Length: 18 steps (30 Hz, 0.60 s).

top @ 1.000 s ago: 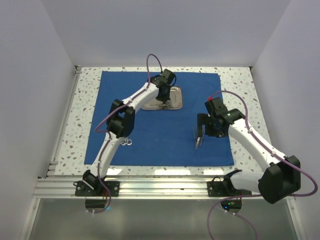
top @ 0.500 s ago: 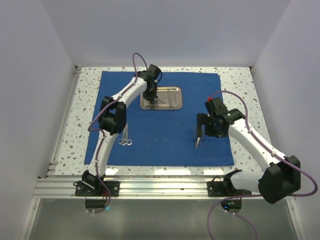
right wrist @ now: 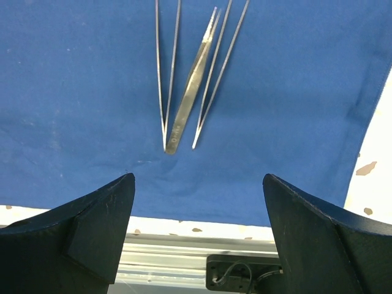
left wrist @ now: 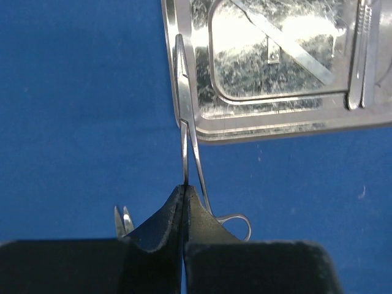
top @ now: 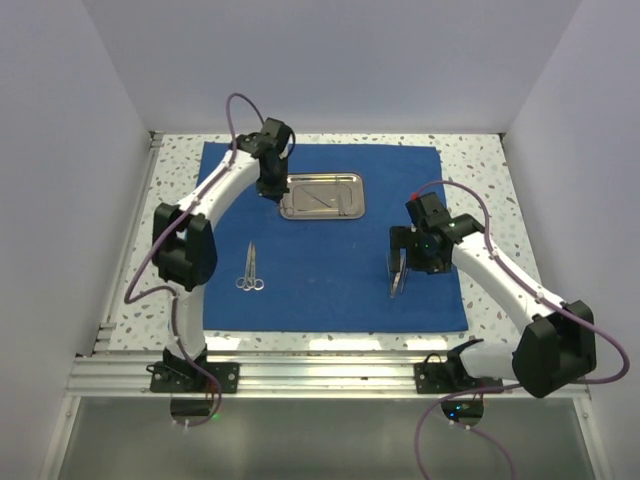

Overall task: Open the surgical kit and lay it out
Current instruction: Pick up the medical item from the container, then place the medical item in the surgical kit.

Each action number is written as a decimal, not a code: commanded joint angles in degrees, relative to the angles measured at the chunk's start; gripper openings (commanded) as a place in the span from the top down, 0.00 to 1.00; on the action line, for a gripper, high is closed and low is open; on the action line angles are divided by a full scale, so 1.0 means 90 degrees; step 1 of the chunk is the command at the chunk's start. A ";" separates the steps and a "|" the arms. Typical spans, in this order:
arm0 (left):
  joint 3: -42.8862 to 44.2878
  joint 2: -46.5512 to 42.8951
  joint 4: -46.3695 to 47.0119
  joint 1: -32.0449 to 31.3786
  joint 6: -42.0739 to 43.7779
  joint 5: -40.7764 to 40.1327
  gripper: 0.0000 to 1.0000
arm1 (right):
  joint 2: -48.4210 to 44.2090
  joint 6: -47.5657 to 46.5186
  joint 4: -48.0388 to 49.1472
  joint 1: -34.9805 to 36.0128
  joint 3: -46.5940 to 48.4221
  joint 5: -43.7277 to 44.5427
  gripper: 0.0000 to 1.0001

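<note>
The royal-blue cloth (top: 330,270) lies spread flat on the table. The steel tray (top: 361,196) sits on its far middle, with thin instruments (left wrist: 288,44) inside. My left gripper (top: 268,188) is at the tray's left edge, shut on ring-handled forceps (left wrist: 190,122) whose tips reach over the tray's rim (left wrist: 275,119). Scissors (top: 250,270) lie on the cloth's left part. My right gripper (right wrist: 197,177) is open and empty, well above the cloth's right part, with several tweezers (right wrist: 190,79) lying ahead of it; they also show in the top view (top: 397,282).
The speckled tabletop (top: 480,170) frames the cloth. A metal rail (top: 330,375) with both arm bases runs along the near edge. White walls close in the left, right and back. Two pointed tips (left wrist: 123,219) show beside my left fingers.
My left arm has swung left from over the tray to its left edge, holding the forceps. The scissors are now uncovered. The right arm has barely moved.
</note>
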 commanded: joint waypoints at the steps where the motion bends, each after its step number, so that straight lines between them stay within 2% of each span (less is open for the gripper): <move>1: -0.0574 -0.1105 0.0064 -0.0012 0.0311 -0.0148 1.00 | 0.0124 -0.0119 0.0196 -0.0027 0.0347 -0.0181 0.11; 4: -0.1637 -0.1876 0.0200 -0.0012 0.0399 -0.0324 1.00 | 0.0232 -0.0139 0.0235 -0.0027 0.0406 -0.0200 0.11; 6: -0.2701 -0.2472 0.0551 -0.0012 0.0390 -0.0392 1.00 | 0.0301 -0.0129 0.0284 -0.0036 0.0454 -0.0230 0.11; 11: -0.4643 -0.3246 0.1234 -0.0012 0.0293 -0.0256 1.00 | 0.0583 -0.0119 0.0323 -0.0027 0.0679 -0.0347 0.11; 17: -0.5877 -0.3677 0.1890 -0.0012 0.0224 -0.0148 1.00 | 0.1188 -0.0139 0.0333 -0.0027 0.1537 -0.0386 0.11; 18: -0.5937 -0.3668 0.1919 -0.0012 0.0214 -0.0177 0.89 | 0.1421 -0.0119 0.0313 -0.0027 0.1906 -0.0415 0.11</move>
